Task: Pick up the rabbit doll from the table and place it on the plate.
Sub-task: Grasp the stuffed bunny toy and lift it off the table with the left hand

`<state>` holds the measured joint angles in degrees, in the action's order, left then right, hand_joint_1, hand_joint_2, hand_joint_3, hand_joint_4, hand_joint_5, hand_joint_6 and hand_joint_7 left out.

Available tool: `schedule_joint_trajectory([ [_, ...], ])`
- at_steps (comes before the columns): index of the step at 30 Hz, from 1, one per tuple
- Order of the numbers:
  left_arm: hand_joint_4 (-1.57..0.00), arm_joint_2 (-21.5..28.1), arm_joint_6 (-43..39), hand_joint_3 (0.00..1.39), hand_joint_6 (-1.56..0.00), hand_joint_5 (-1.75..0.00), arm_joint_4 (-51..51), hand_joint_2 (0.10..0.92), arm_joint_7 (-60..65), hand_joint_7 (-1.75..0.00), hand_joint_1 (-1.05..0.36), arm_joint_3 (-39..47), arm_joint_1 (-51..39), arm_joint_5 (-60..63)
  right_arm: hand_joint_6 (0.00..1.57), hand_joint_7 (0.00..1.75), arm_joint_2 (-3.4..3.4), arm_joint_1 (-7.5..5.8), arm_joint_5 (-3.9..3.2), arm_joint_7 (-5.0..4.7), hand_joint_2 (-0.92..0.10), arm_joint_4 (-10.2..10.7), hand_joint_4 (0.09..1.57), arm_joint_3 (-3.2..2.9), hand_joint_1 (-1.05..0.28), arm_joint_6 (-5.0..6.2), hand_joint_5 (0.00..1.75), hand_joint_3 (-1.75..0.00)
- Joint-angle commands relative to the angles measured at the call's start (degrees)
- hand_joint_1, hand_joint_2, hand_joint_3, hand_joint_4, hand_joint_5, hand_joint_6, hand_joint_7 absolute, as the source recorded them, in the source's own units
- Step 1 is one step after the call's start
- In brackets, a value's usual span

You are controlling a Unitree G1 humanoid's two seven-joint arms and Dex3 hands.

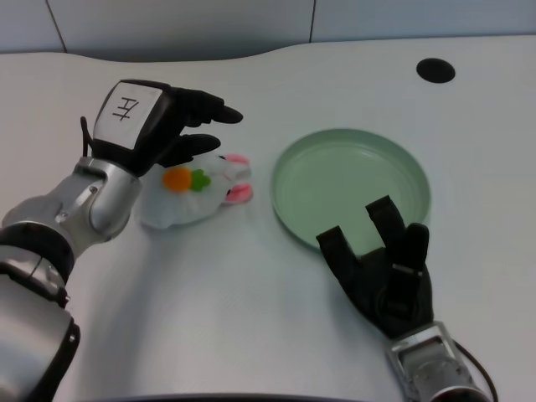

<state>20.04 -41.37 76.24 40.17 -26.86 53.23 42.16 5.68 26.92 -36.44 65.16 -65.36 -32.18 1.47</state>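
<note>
Rabbit doll (197,194) lay on the white table (234,310), left of center, white body with an orange-and-green carrot patch on top and pink ears pointing right toward the plate (293,172). Doll and plate were near each other but apart, a strip of bare table between the ears and the plate's left rim. Nothing lay in that gap.

Left hand (159,121) was over the doll's far-left side, back of the hand up, a white label with a mark on it facing the camera. Its fingers (205,109) reached right, slightly spread and gently curled, with the lower ones overlapping the doll's top edge. Could not tell whether they were touching it or just above; no grip around the doll showed, and it sat flat on the table.

Plate was pale green, round, shallow, right of center. Right hand (385,268) sat at the near right, its fingertips overlapping the plate's near rim, so that side of the plate was partly covered. A round black hole (435,70) was in the table at the far right, well apart from everything else. A grey wall (251,21) ran along the far edge.
</note>
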Motion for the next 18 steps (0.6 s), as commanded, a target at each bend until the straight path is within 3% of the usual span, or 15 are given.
schedule_joint_trajectory([
  [1, -1.21, -0.7, -0.6, 0.01, -1.16, -0.13, -0.3, 0.829, -0.5, -0.01, -0.22, 0.2, 1.5, -0.6, 0.72, 1.75, 0.46, -1.47, -0.58, -0.08, -0.91, -1.7, 0.90, -0.66, -0.47, -0.11, 1.75, -0.02],
  [5, -1.20, -1.1, 0.3, 0.00, -1.16, -0.14, -0.2, 0.831, -0.7, -0.01, -0.22, -0.1, 1.7, -0.2, 0.72, 1.75, 0.50, -1.52, -0.74, -0.22, -0.92, -1.7, 0.90, -0.91, -0.47, -0.21, 1.75, -0.02],
  [7, -1.10, -1.6, 1.5, 0.00, -1.08, -0.09, -0.2, 0.807, -1.0, 0.00, -0.34, -0.6, 2.0, 0.2, 0.73, 1.75, 0.57, -1.66, -0.96, -0.42, -0.91, -1.5, 0.90, -1.18, -0.45, -0.39, 1.75, -0.01],
  [8, -1.09, -1.6, 3.9, 0.00, -1.06, -0.08, -0.1, 0.804, -3.8, 0.00, -0.36, -1.1, 2.2, 0.6, 0.73, 1.75, 0.62, -1.86, -0.92, -0.33, -0.91, -1.4, 0.90, -1.28, -0.45, 0.17, 1.75, -0.01],
  [9, -0.75, -1.5, 5.6, 0.00, -0.74, -0.03, 0.0, 0.799, -6.0, 0.00, -0.56, -1.5, 2.4, 0.8, 0.71, 1.75, 0.65, -1.99, -0.85, -0.23, -0.92, -1.3, 0.90, -1.34, -0.46, 0.62, 1.75, -0.02],
  [10, -0.64, -1.5, 6.8, 0.00, -0.63, -0.02, -0.1, 0.797, -7.5, 0.00, -0.63, -1.8, 2.4, 0.9, 0.71, 1.75, 0.68, -2.07, -0.80, -0.16, -0.92, -1.3, 0.90, -1.38, -0.46, 0.93, 1.75, -0.02],
  [12, -0.55, -1.2, 8.8, 0.00, -0.54, -0.01, -0.3, 0.796, -10.6, 0.00, -0.69, -2.2, 2.5, 0.8, 0.70, 1.75, 0.64, -2.10, -0.71, -0.03, -0.92, -1.3, 0.90, -1.33, -0.46, 0.83, 1.75, -0.02],
  [13, -0.39, -1.0, 9.8, 0.02, -0.40, 0.00, -0.3, 0.828, -12.2, 0.00, -0.80, -2.4, 2.6, 0.7, 0.69, 1.75, 0.60, -2.09, -0.67, 0.04, -0.92, -1.3, 0.89, -1.27, -0.47, 0.63, 1.75, -0.03],
  [15, -0.22, -0.5, 12.4, 0.04, -0.25, 0.00, -0.4, 0.888, -15.2, 0.00, -0.91, -3.4, 2.8, 1.5, 0.69, 1.75, 0.70, -2.06, -0.56, -0.12, -0.92, -1.2, 0.89, -1.11, -0.47, 0.34, 1.75, -0.03],
  [17, -0.16, -0.2, 14.0, 0.05, -0.20, 0.00, -0.6, 0.912, -15.9, 0.00, -0.96, -4.3, 2.8, 2.2, 0.69, 1.75, 0.66, -1.97, -0.53, -0.13, -0.92, -1.3, 0.90, -1.04, -0.47, 0.02, 1.75, -0.03],
  [18, -0.11, -0.2, 14.8, 0.11, -0.15, 0.00, -0.6, 0.917, -16.0, 0.00, -1.01, -4.8, 2.7, 2.6, 0.70, 1.75, 0.67, -1.92, -0.60, -0.16, -0.91, -1.4, 0.90, -1.09, -0.47, -0.15, 1.75, -0.03],
])
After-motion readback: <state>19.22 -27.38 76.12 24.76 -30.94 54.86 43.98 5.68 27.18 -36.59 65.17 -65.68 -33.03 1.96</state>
